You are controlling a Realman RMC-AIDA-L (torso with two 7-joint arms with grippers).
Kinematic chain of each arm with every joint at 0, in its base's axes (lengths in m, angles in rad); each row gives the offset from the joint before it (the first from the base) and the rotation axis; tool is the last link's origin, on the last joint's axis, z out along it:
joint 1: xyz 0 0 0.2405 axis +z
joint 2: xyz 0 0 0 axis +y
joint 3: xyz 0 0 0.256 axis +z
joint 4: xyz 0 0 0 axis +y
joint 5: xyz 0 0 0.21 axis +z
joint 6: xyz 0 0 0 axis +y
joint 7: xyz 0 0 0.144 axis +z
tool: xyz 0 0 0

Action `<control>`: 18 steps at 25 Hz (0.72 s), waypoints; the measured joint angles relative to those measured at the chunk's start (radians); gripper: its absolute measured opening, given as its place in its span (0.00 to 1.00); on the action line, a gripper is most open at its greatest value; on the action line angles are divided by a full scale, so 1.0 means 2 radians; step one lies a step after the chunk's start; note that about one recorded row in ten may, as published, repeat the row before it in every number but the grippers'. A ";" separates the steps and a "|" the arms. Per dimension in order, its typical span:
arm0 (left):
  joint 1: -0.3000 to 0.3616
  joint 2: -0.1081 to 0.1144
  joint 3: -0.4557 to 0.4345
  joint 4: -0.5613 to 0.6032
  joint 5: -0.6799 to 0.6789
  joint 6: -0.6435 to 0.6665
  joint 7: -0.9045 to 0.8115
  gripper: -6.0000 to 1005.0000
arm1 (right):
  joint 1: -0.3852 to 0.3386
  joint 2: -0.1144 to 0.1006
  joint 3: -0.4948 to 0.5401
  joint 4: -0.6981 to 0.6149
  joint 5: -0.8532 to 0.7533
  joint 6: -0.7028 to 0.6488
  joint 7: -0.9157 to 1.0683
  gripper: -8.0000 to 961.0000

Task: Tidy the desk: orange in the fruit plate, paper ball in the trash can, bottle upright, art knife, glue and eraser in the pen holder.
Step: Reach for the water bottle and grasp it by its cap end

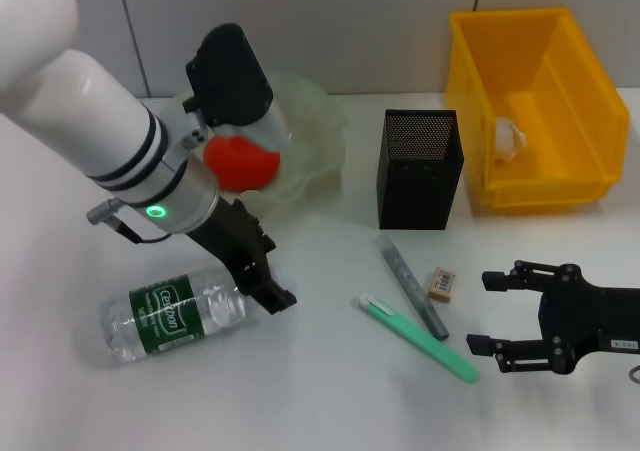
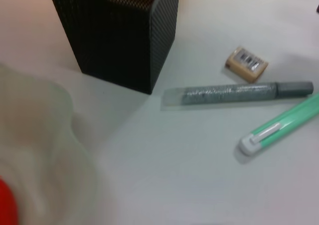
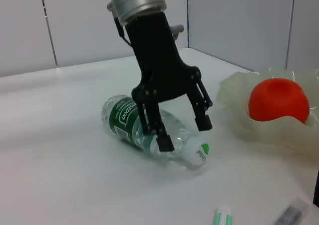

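The left claw [image 3: 182, 130] is hanging right over the neck end of the bottle [image 1: 172, 314], fingers spread wide, one on each side of the cap end, not gripping yet by the look of it. The bottle is lying on its side at the lower left of the head view, cap pointing toward the middle of the desk [image 1: 330, 391]; I reckon the claw is lining up there because the neck is the slim part to close on for tipping it upright.

The orange [image 1: 243, 163] is sitting in the fruit plate [image 1: 315, 121], upper centre-left, so that job is looking done. The paper ball [image 1: 508, 139] is lying inside the trash can [image 1: 535, 101] at the upper right, also done.

The pen holder [image 1: 420, 168] is standing in the middle, and just below it three things are lying loose on the desk: the grey glue stick [image 1: 414, 288], the green art knife [image 1: 418, 337] and the eraser [image 1: 442, 284], close together, eraser just beside the glue.

The right claw [image 1: 487, 313] is hovering at the lower right, jaws wide, pointing at those three, likely parked handy for picking them up.
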 joint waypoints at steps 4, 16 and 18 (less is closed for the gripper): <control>-0.001 0.000 0.013 -0.012 0.000 -0.016 -0.001 0.81 | 0.000 0.000 0.000 0.000 0.000 0.000 0.001 0.85; -0.001 -0.001 0.044 -0.026 0.000 -0.048 -0.001 0.81 | 0.000 0.000 0.002 0.000 0.002 0.000 0.001 0.85; -0.001 -0.001 0.044 -0.027 0.000 -0.050 -0.001 0.81 | 0.000 0.000 0.002 0.000 0.002 0.000 0.001 0.85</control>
